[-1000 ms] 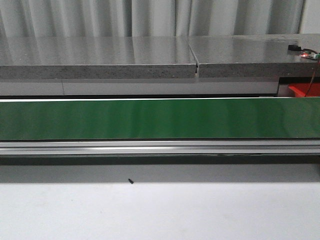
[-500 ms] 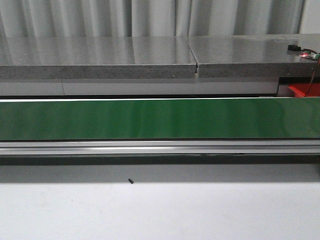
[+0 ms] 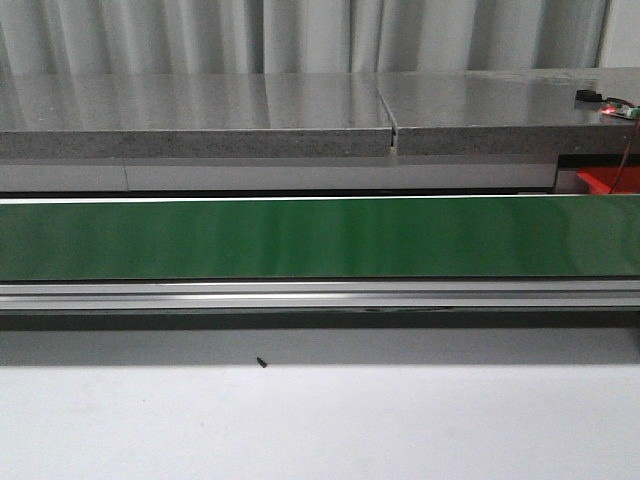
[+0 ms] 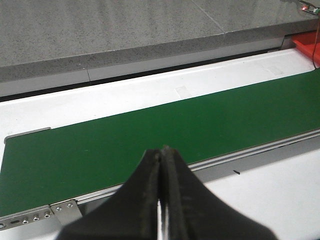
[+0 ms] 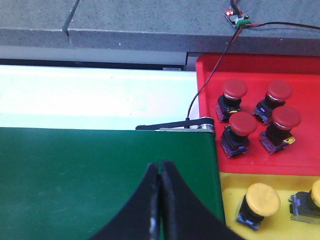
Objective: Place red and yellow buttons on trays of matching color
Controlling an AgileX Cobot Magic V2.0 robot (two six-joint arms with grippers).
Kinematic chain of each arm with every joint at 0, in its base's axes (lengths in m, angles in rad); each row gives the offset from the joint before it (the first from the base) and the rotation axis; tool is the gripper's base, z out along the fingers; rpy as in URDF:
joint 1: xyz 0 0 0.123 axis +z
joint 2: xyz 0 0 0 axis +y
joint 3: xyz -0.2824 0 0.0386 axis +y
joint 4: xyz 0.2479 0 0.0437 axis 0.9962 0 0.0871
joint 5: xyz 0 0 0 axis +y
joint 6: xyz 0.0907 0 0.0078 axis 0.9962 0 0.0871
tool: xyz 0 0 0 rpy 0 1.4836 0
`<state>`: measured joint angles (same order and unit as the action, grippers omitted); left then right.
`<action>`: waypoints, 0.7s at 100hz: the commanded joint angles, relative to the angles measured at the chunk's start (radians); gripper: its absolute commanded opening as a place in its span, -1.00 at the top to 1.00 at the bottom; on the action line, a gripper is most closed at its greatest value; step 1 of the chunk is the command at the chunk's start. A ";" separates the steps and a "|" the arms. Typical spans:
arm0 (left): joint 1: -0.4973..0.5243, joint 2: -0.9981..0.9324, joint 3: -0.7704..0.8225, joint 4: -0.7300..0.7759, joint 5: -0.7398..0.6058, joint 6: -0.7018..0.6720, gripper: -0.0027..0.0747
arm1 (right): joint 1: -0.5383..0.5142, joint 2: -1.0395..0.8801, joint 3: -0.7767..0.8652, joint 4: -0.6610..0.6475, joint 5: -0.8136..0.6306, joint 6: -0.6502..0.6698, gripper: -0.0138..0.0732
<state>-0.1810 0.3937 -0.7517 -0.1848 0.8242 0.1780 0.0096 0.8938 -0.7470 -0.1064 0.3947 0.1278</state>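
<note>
My left gripper [image 4: 161, 150] is shut and empty, above the near rail of the green conveyor belt [image 4: 150, 135]. My right gripper [image 5: 160, 166] is shut and empty, above the belt's [image 5: 100, 170] right end. Beside that end lies a red tray [image 5: 305, 170] holding several red buttons [image 5: 243, 125]. Nearer lies a yellow tray [image 5: 230, 192] with a yellow button [image 5: 263, 199] and a second one [image 5: 316, 192] cut by the frame edge. In the front view the belt [image 3: 300, 238] carries nothing, only a corner of the red tray [image 3: 605, 180] shows, and neither gripper is in view.
A grey stone counter [image 3: 200, 110] runs behind the belt. A small circuit board with a red light [image 5: 236, 15] sits on it, its black cable [image 5: 210, 75] running down past the red tray. A small black speck [image 3: 261, 362] lies on the white table [image 3: 320, 420].
</note>
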 commanded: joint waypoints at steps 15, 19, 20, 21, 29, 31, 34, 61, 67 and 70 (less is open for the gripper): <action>-0.007 0.009 -0.023 -0.019 -0.069 -0.008 0.98 | 0.001 -0.136 0.043 0.005 -0.165 -0.008 0.82; -0.007 0.009 -0.023 -0.019 -0.069 -0.008 0.98 | 0.001 -0.155 0.056 0.005 -0.173 -0.008 0.82; -0.007 0.009 -0.023 -0.019 -0.069 -0.008 0.98 | 0.001 -0.162 0.058 0.005 -0.173 -0.008 0.82; -0.007 0.009 -0.023 -0.019 -0.069 -0.008 0.98 | 0.001 -0.166 0.062 0.005 -0.173 -0.008 0.82; -0.007 0.009 -0.023 -0.019 -0.069 -0.008 0.98 | 0.001 -0.210 0.080 0.005 -0.169 -0.008 0.82; -0.007 0.009 -0.023 -0.019 -0.069 -0.008 0.98 | 0.001 -0.218 0.085 0.005 -0.169 -0.008 0.82; -0.007 0.009 -0.023 -0.019 -0.069 -0.008 0.98 | 0.001 -0.238 0.093 0.005 -0.173 -0.008 0.82; -0.007 0.009 -0.023 -0.019 -0.069 -0.008 0.98 | 0.001 -0.352 0.161 -0.006 -0.231 -0.009 0.82; -0.007 0.009 -0.023 -0.019 -0.069 -0.008 0.98 | 0.001 -0.377 0.174 -0.006 -0.232 -0.009 0.82; -0.007 0.009 -0.023 -0.019 -0.069 -0.008 0.98 | 0.001 -0.389 0.181 -0.006 -0.230 -0.009 0.82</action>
<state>-0.1810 0.3937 -0.7517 -0.1848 0.8242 0.1780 0.0096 0.5335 -0.5539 -0.1026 0.2531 0.1278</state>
